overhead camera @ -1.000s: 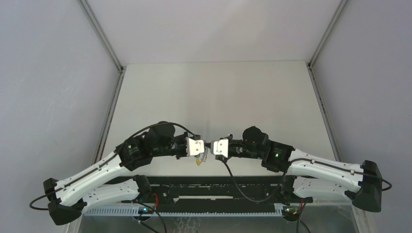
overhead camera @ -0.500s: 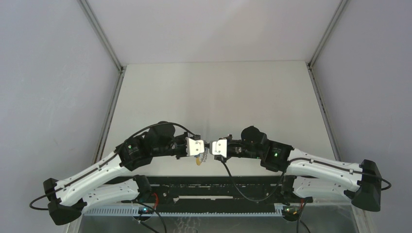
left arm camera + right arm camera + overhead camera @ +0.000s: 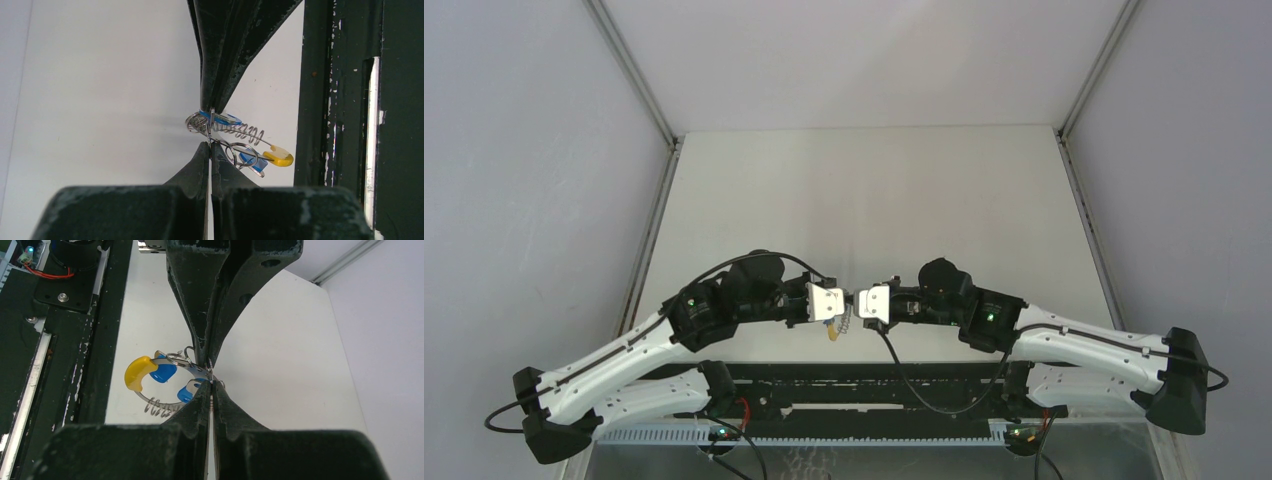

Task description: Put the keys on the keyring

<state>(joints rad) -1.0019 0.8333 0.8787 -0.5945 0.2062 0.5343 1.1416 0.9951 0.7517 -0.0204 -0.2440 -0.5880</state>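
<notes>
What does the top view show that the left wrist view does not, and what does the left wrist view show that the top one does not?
Only the top view: both arms whole, from bases to wrists, and the corner posts behind the table.
Only the left wrist view: two blue keys.
Both: the keyring's yellow section, and the left gripper and right gripper, shut, tips meeting at the keyring's wire.

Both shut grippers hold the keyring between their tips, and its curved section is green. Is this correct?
Not green: the right wrist view shows the keyring has a yellow curved section. The left gripper and right gripper do hold it, shut.
</notes>
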